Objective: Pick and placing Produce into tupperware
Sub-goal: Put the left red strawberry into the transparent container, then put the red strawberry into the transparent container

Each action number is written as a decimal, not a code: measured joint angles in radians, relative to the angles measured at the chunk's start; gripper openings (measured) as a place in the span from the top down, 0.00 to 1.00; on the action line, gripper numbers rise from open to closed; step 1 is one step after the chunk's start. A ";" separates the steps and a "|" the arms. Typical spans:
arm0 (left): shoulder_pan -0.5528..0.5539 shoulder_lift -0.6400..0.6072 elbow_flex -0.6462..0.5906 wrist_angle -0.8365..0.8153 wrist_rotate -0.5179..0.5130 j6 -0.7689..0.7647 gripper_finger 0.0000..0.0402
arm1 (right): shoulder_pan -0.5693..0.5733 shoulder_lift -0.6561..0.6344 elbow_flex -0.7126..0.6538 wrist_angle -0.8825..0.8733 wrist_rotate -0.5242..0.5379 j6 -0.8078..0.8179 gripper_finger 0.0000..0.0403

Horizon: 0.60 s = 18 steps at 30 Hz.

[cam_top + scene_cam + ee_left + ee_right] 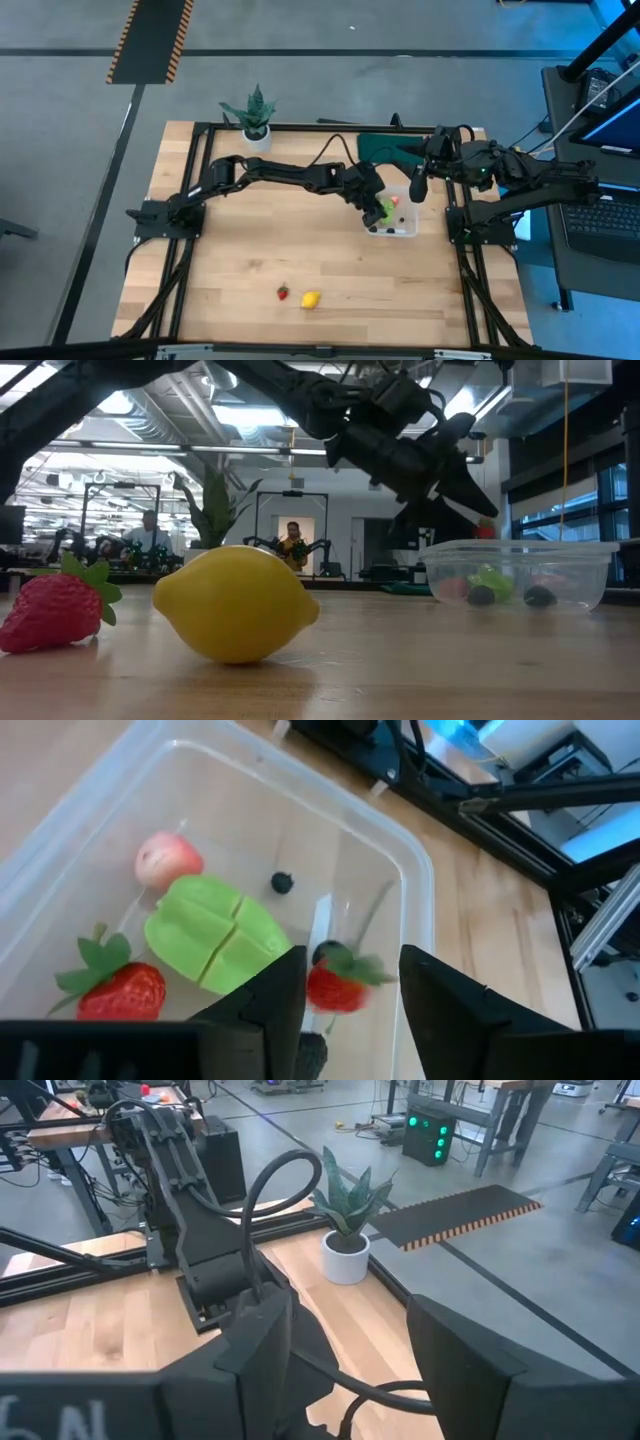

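Observation:
The clear tupperware [392, 215] stands on the table's right half. Inside it lie a pink round fruit [168, 860], a green leafy piece [215, 935], a strawberry [120, 990] and a dark berry [282, 882]. My left gripper [352, 960] hangs over the box's left side, slanting down with its fingers apart. A second strawberry [338, 988] shows blurred below the gap, in the air just above the box. A lemon [311, 299] and another strawberry [283, 293] lie near the table's front edge. My right gripper [350, 1310] waits open, high at the far right.
A potted plant [255, 115] stands at the far edge and a flat dark green rectangle [385, 148] lies behind the box. Bare wood spreads over the table's left half and middle. People [292, 545] show in the room beyond the table.

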 joint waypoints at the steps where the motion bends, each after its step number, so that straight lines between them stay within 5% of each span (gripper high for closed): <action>1: 0.000 0.000 0.000 0.006 -0.004 0.001 0.61 | 0.000 0.000 0.000 0.000 0.000 0.000 0.49; 12: 0.000 -0.037 0.000 0.007 -0.073 0.132 0.62 | 0.000 0.000 0.000 -0.004 0.000 0.001 0.49; 18: -0.010 -0.223 0.003 -0.283 -0.201 0.315 0.62 | 0.000 -0.007 0.000 -0.047 -0.001 0.030 0.49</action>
